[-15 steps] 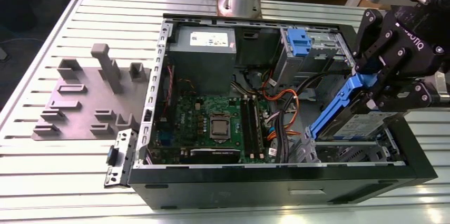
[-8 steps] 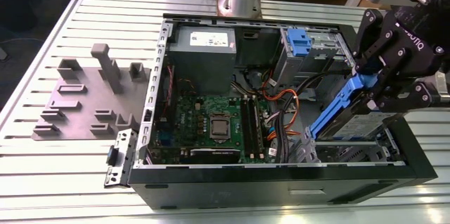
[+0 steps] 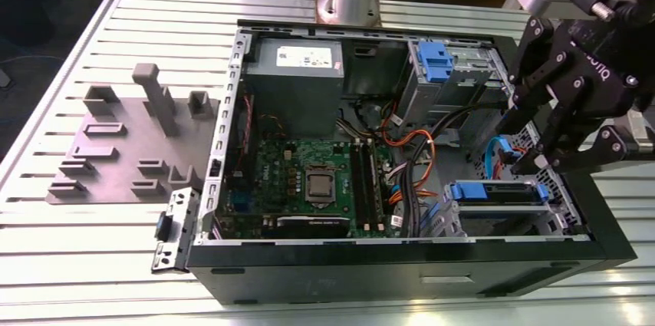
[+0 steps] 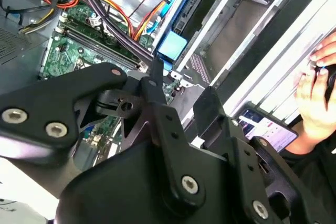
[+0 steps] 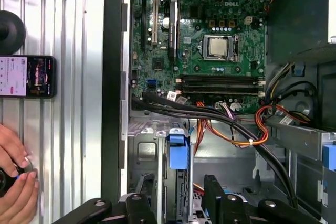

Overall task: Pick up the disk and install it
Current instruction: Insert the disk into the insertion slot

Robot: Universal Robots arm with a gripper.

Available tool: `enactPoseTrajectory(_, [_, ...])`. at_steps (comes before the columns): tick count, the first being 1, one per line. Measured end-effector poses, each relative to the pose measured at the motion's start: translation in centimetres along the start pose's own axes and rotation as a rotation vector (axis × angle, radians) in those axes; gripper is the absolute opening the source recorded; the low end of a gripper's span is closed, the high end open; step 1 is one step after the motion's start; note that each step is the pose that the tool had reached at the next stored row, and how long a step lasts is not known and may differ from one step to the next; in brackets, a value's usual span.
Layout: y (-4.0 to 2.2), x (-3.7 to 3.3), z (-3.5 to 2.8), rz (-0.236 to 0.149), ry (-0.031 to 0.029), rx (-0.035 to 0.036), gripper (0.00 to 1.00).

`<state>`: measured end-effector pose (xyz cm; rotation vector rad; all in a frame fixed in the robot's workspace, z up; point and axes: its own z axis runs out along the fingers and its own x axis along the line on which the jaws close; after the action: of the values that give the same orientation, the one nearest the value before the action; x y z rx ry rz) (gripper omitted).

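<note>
Gripper (image 3: pixel 548 159) hovers over the open PC case (image 3: pixel 409 265), fingers partly open, holding nothing. Disk (image 3: pixel 498 192) in its blue carrier sits seated in the lower drive bay, just below the fingers; in the first wrist view its blue carrier (image 5: pixel 178 156) shows between them. A hand (image 5: pixel 14 192) rests on the desk (image 5: pixel 68 129) beside a phone (image 5: pixel 26 76).

A lab or workshop bench: an opened computer tower (image 3: pixel 409 149) lies on a slotted aluminium table (image 3: pixel 72 73), a grey moulded fixture tray (image 3: pixel 123 142) at centre left.
</note>
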<state>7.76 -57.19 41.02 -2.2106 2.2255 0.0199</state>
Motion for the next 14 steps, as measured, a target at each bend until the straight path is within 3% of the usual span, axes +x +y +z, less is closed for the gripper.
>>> enactPoseTrajectory(14, [-0.01,0.04,2.55,0.0,-0.0001,0.0008,0.5])
